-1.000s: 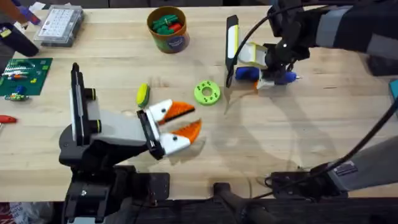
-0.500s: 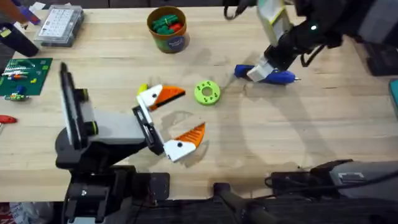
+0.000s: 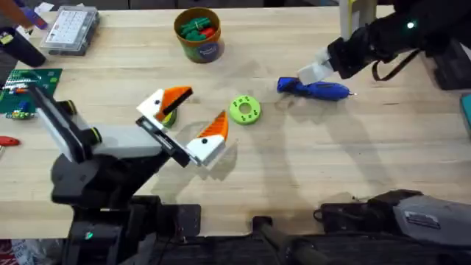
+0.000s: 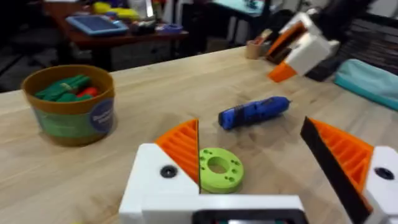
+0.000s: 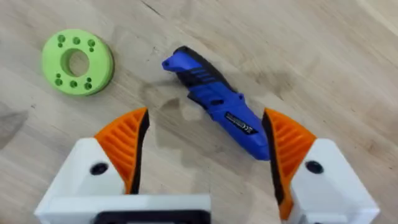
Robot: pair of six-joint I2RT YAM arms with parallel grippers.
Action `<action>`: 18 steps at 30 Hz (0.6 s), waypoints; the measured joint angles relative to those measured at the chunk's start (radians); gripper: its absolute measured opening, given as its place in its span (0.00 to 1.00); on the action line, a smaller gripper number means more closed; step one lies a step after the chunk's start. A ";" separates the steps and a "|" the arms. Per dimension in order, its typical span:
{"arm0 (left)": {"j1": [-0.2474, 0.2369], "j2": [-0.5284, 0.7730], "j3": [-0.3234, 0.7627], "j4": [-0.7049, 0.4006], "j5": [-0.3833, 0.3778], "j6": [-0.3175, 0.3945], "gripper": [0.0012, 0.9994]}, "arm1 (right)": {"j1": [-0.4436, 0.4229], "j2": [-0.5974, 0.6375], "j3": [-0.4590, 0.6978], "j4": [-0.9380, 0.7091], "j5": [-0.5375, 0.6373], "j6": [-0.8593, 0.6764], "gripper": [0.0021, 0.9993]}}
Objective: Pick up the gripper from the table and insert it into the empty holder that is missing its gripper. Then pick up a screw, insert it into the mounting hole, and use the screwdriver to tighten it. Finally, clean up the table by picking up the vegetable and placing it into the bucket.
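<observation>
The blue screwdriver [image 3: 315, 89] lies flat on the table [image 3: 353, 162] at the right. My right gripper [image 3: 318, 71] hovers open just beyond and above it, not touching. In the right wrist view the screwdriver [image 5: 217, 102] lies below the gap of that gripper [image 5: 205, 143]. My left gripper [image 3: 197, 110] is wide open at mid-table. Its far finger covers most of the yellow-green vegetable [image 3: 168, 118]. The bucket [image 3: 199, 34] stands at the back with green and red pieces inside. The left wrist view shows the bucket [image 4: 68, 106], the screwdriver [image 4: 252, 112] and the right gripper [image 4: 298, 46] beyond my left gripper [image 4: 261, 155].
A bright green disc with holes [image 3: 245, 110] lies just right of the left gripper's near finger. A clear compartment box [image 3: 70, 29] and a green board [image 3: 26, 88] sit at the far left. A small red item [image 3: 6, 140] lies at the left edge.
The right gripper has lifted off the screwdriver and drawn back to the right, leaving it on the table. The left gripper has opened wide and swung toward the vegetable.
</observation>
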 joint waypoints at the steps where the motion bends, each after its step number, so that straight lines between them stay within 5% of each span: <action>1: 0.000 0.000 0.019 -0.032 -0.024 0.000 0.99 | 0.000 -0.006 0.000 -0.006 0.000 0.005 1.00; 3: 0.000 0.000 0.066 -0.122 -0.068 0.006 0.99 | 0.000 -0.013 0.000 -0.020 0.000 0.012 1.00; 4: 0.000 0.003 0.162 -0.273 -0.143 0.028 0.99 | 0.000 -0.018 0.000 -0.026 -0.001 0.020 1.00; 7: 0.000 0.031 0.270 -0.387 -0.214 0.048 0.99 | 0.000 -0.023 0.000 -0.046 -0.001 0.024 1.00; 15: 0.000 0.250 0.529 -0.566 -0.342 0.073 0.99 | 0.000 -0.075 0.000 -0.091 -0.014 0.045 1.00; 18: 0.000 0.452 0.624 -0.654 -0.365 0.079 0.99 | 0.001 -0.156 0.001 -0.102 -0.019 0.060 1.00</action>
